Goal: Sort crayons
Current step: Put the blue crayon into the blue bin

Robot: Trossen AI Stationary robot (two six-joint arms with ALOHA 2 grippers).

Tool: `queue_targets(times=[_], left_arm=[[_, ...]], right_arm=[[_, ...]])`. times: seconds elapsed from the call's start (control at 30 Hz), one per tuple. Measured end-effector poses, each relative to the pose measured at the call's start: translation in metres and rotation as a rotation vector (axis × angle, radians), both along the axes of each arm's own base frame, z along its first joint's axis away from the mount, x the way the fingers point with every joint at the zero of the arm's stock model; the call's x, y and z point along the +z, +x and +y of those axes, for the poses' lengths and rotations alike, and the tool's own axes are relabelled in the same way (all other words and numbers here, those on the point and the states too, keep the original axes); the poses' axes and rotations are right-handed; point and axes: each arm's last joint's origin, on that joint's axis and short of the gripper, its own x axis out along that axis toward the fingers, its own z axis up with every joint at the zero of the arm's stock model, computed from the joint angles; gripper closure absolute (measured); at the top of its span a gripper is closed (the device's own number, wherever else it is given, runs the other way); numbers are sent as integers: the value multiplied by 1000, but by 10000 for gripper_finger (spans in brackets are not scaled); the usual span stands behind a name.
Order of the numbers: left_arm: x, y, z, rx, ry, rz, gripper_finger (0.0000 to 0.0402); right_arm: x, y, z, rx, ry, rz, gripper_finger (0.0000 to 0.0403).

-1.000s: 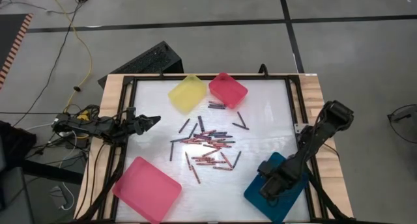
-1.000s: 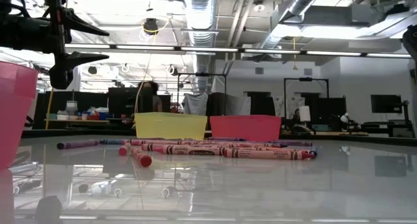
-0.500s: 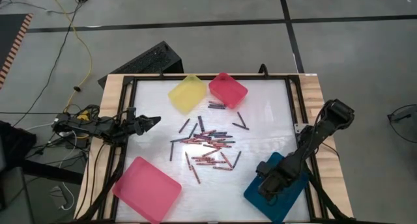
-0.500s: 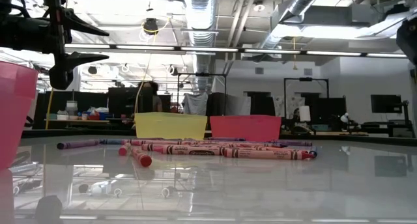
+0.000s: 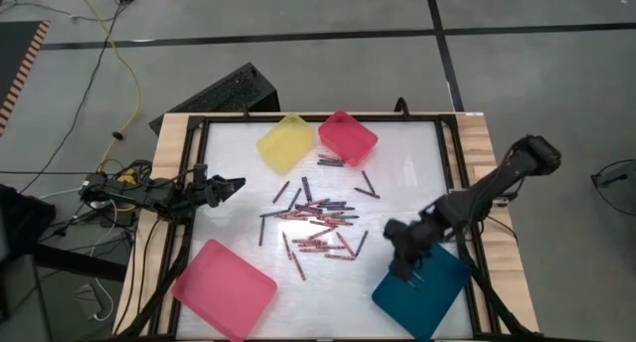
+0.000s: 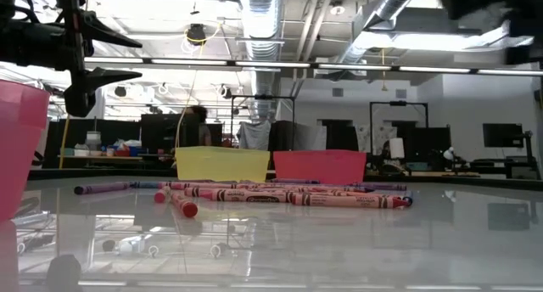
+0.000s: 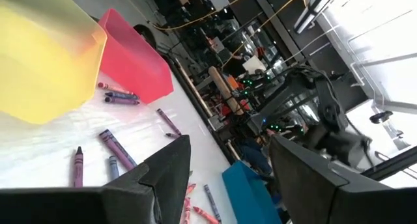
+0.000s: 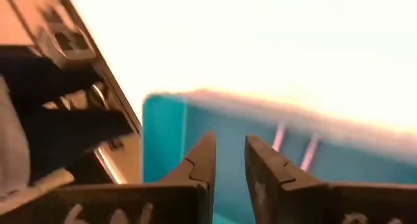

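Several crayons [image 5: 318, 218] lie in a loose pile on the white table, red and dark ones mixed; they also show in the low view [image 6: 280, 194]. My left gripper [image 5: 231, 185] is open and empty at the table's left edge, level, pointing at the pile. My right gripper [image 5: 405, 255] hangs above the far left corner of the teal tray [image 5: 427, 294], its fingers a narrow gap apart with nothing between them [image 8: 229, 149]. Two crayons [image 8: 294, 140] lie in the teal tray.
A yellow tray [image 5: 285, 141] and a red tray [image 5: 348, 136] stand at the far edge, with a few crayons [image 5: 331, 162] beside the red one. A large pink tray [image 5: 224, 287] stands at the near left. A black frame [image 5: 452, 173] rims the table.
My right gripper has risen out of the teal tray and gone toward the table's far left, toward the crayon pile, ending over the tray's far left corner. Its arm has swung toward the table's far side.
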Motion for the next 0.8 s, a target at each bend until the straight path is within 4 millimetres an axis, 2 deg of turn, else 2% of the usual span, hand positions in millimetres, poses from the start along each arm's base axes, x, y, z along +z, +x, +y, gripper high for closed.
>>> queue_targets(times=[0.27,0.43,0.63,0.8], left_arm=[[-1,0,0,5,2,14,203],[-1,0,0,6,4,15,203],[-2,0,0,19,9,20,203],[-2,0,1,26,9,28,203]], right_arm=[[-2,27,-33,268,-193,-211,325],[-11,41,-49,411,-312,-255,325],[-25,55,-60,548,-412,-276,325],[-39,65,-60,655,-458,-274,325]])
